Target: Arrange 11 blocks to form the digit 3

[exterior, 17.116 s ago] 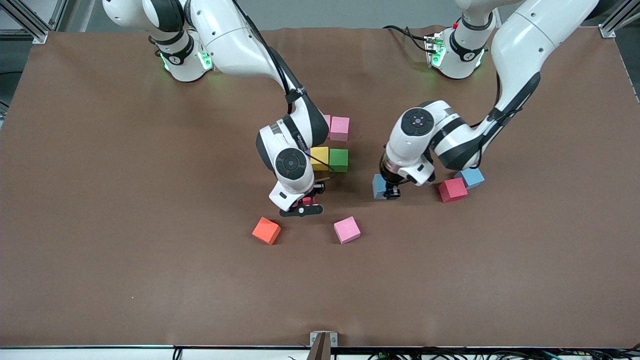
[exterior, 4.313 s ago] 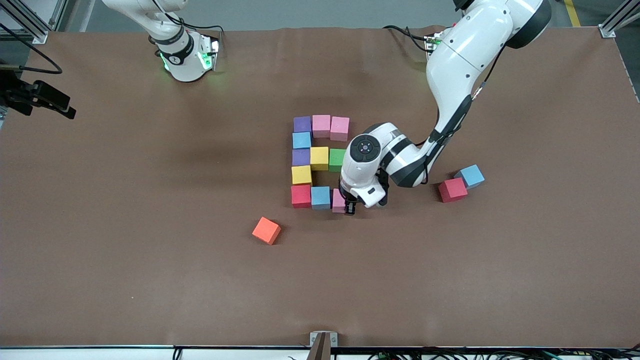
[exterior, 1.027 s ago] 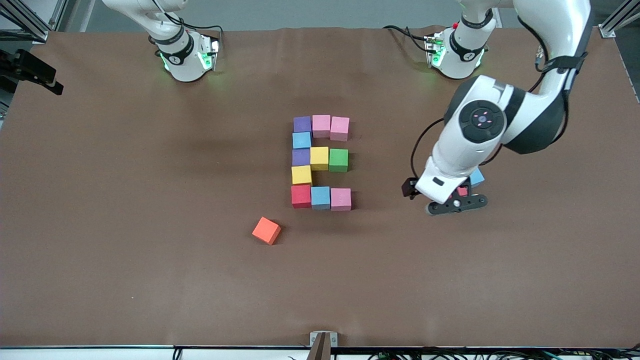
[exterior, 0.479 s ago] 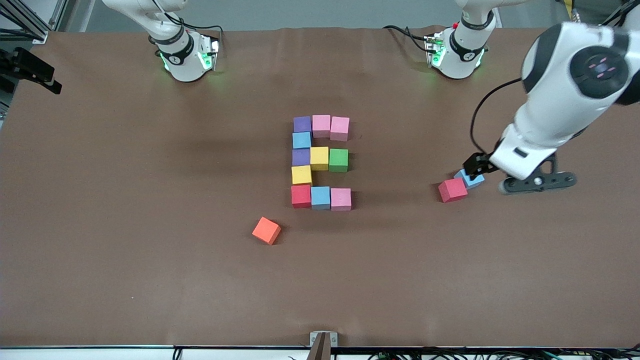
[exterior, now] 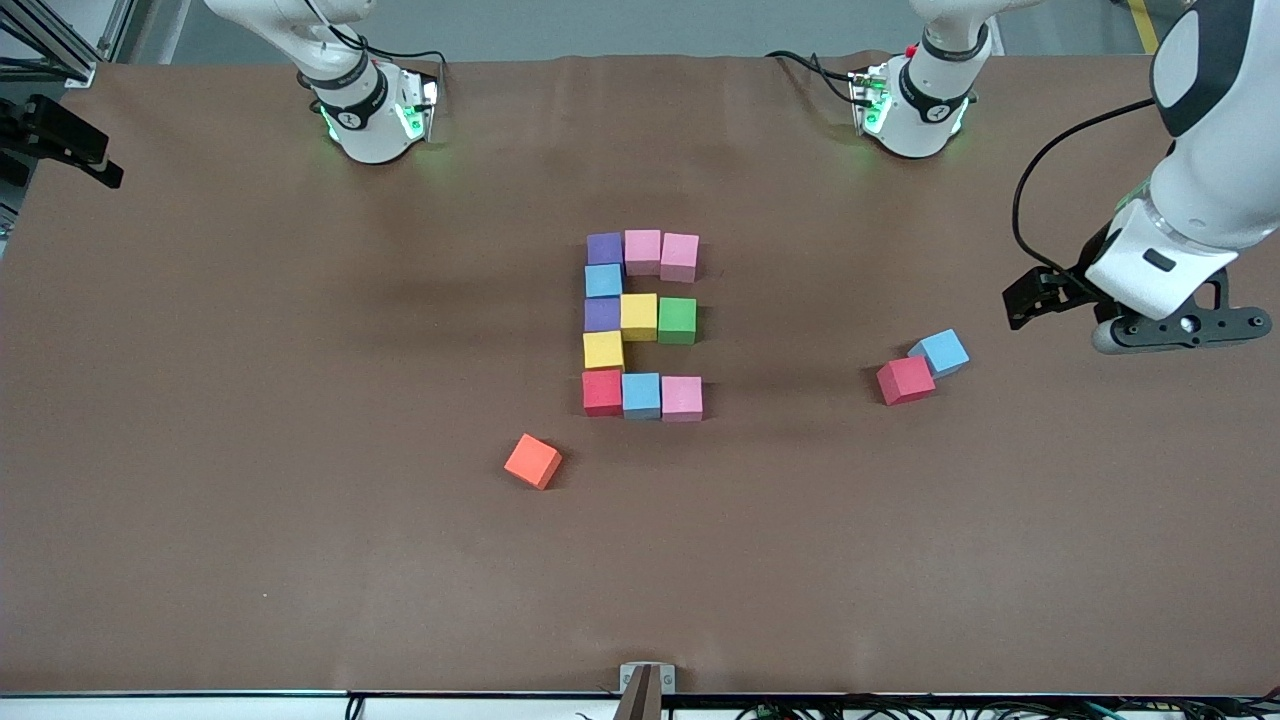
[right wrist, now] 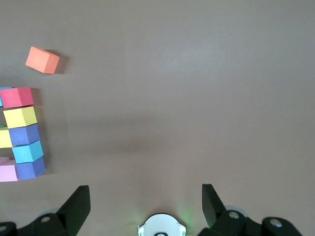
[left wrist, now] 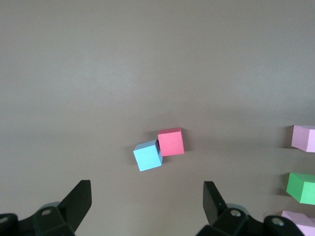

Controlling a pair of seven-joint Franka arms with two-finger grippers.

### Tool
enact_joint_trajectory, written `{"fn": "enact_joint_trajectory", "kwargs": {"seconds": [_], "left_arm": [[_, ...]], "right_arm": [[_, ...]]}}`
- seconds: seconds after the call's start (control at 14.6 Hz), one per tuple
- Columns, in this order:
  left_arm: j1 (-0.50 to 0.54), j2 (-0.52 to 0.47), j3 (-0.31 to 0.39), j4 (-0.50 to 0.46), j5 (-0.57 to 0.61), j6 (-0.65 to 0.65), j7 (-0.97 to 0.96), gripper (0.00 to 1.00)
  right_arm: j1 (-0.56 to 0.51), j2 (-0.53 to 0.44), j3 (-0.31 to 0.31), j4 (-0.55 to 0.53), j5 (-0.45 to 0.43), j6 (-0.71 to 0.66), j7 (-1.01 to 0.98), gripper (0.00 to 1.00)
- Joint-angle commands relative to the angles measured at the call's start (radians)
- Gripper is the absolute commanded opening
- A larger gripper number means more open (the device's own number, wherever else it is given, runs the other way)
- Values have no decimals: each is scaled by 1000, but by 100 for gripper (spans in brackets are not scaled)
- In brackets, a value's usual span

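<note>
Eleven blocks lie touching in a blocky figure at mid-table. The farthest bar is purple (exterior: 604, 247), pink (exterior: 642, 250), pink (exterior: 679, 256). The middle bar is purple (exterior: 602, 314), yellow (exterior: 639, 316), green (exterior: 677, 320). The nearest bar is red (exterior: 602, 392), light blue (exterior: 640, 395), pink (exterior: 682, 398). Light blue (exterior: 603, 280) and yellow (exterior: 603, 350) join them into a column. My left gripper (left wrist: 146, 189) hangs open and empty, high over the left arm's end of the table (exterior: 1060, 300). My right gripper (right wrist: 145, 189) is open and empty, raised by the table's edge at the right arm's end.
An orange cube (exterior: 533, 461) lies alone, nearer the front camera than the figure. A loose red cube (exterior: 906, 380) and a loose light blue cube (exterior: 939, 352) touch each other toward the left arm's end. The right arm's base (right wrist: 161, 227) shows under its gripper.
The left arm has lifted and swung from over the loose red and blue cubes toward its end of the table, still open. A light blue and a pink block have moved into the figure's nearest bar.
</note>
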Motion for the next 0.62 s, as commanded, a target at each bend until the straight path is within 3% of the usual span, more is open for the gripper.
{"fn": "enact_joint_trajectory", "kwargs": {"seconds": [0.0,0.21,0.55], "left_arm": [[34,-47,6,-8,-24,-22,101,100],[-24,-50,93,17,-27,-72,136,100],[-252,-93,384,20,-67,-94,198,100]], "right_arm": [[-5,0,3,6,9,-4,-1,100],[-4,0,3,4,9,10,-12,100],[-2,0,3,4,10,18,-32,100]]}}
